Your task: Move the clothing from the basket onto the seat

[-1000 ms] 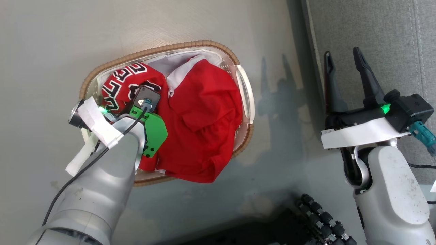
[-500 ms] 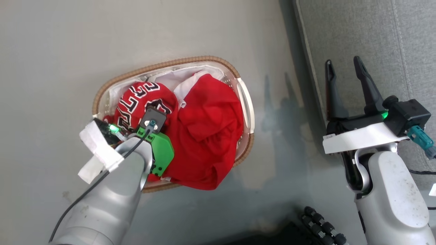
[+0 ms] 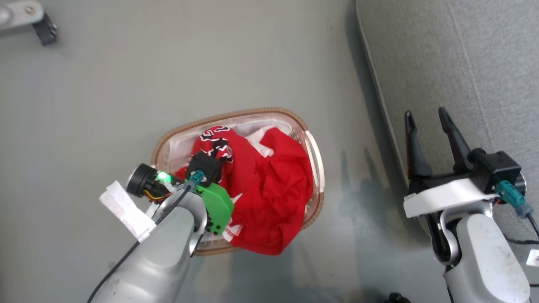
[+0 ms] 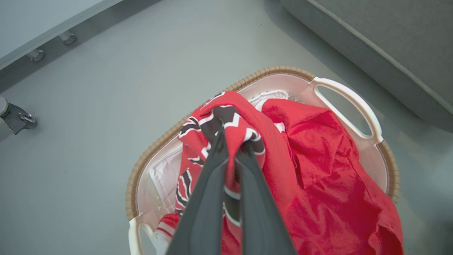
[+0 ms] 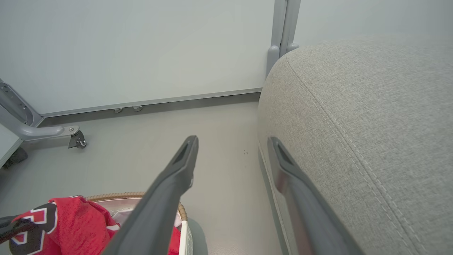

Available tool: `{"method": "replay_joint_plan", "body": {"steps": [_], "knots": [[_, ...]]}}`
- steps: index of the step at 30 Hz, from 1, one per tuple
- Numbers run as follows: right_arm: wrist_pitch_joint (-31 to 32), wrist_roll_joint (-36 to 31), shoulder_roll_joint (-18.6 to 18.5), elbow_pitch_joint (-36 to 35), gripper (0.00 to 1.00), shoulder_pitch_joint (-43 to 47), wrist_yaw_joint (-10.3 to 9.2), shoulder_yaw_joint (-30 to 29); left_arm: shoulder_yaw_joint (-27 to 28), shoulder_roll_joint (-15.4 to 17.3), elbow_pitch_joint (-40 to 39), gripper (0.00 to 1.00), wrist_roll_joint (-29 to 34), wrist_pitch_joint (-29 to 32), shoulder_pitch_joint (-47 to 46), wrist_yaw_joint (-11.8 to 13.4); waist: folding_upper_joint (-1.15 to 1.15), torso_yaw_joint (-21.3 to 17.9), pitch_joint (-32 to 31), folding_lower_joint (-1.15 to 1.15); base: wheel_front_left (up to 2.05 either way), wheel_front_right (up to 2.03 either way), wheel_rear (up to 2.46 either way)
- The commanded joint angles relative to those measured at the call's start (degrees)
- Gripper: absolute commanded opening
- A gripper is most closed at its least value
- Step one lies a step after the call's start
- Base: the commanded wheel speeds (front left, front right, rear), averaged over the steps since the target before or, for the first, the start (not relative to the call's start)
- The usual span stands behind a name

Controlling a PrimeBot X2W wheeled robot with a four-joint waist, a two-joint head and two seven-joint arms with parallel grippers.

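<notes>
1. Head cam looks nearly straight down at the floor (image 3: pixel 126 84), basket (image 3: pixel 244 112) mid-frame, seat (image 3: pixel 463 63) on the right.
2. Left wrist cam hangs close over the basket, peering down along the left hand (image 4: pixel 233 141).
3. Right wrist cam sits low beside the seat, facing the wall (image 5: pixel 141 46).
4. All three catch the basket and clothing (image 3: pixel 269 189).
</notes>
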Motion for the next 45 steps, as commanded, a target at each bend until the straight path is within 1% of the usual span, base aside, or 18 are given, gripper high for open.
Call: {"method": "replay_joint_plan", "body": {"steps": [1, 7, 11, 19, 25, 31, 35, 39, 45], "knots": [[-0.1, -0.5, -0.3, 0.4, 1.00, 1.4, -0.04, -0.3, 0.1, 0.4, -2.0, 0.00, -0.5, -0.3, 1.1, -0.4, 0.00, 2.5, -6.1, 0.00, 0.00, 0.00, 0.00], [-0.1, -1.6, -0.3, 1.6, 1.00, 4.6, -0.04, -0.6, 0.2, 2.6, -11.0, 0.00, 0.4, -0.3, 4.3, -0.7, 0.00, 3.4, -13.1, 0.00, 0.00, 0.00, 0.00], [-0.1, -2.1, -0.3, 2.3, 1.00, 7.2, -0.04, -0.5, -1.2, 4.4, -16.5, 0.00, 1.6, -0.3, 4.8, -1.5, 0.00, 3.7, -18.2, 0.00, 0.00, 0.00, 0.00], [-0.1, -2.2, -0.3, 2.9, 1.00, 10.0, -0.04, -0.2, -2.5, 5.7, -22.6, 0.00, 0.4, 1.1, 2.8, -2.4, 0.00, 3.3, -25.1, 0.00, 0.00, 0.00, 0.00], [-0.1, -2.9, -0.3, 2.5, 1.00, 10.9, -0.04, 0.0, -2.4, 7.2, -26.7, 0.00, -0.9, 3.3, 0.9, -2.8, 0.00, 2.5, -28.4, 0.00, 0.00, 0.00, 0.00], [-0.1, -3.6, -0.2, 1.3, 1.00, 10.1, -0.04, 0.5, -1.7, 8.9, -31.2, 0.00, -2.5, 6.2, -1.0, -2.9, 0.00, 2.0, -29.1, 0.00, 0.00, 0.00, 0.00], [-0.1, -3.3, -0.3, 0.4, 1.00, 7.7, -0.04, 3.4, -0.5, 9.7, -33.8, 0.00, -4.2, 7.6, -2.2, -3.0, 0.00, 1.9, -28.8, 0.00, 0.00, 0.00, 0.00], [-0.1, -2.4, -0.3, 0.6, 1.00, 4.4, -0.04, 8.6, 0.3, 10.4, -35.7, 0.00, -4.8, 8.6, -3.2, -2.5, 0.00, 1.8, -28.5, 0.00, 0.00, 0.00, 0.00], [-0.1, -1.3, -0.3, 3.2, 1.00, -2.2, -0.04, 17.1, 0.7, 10.1, -37.8, 0.00, -5.9, 9.6, -3.7, -2.4, 0.00, 2.4, -28.6, 0.00, 0.00, 0.00, 0.00]]}}
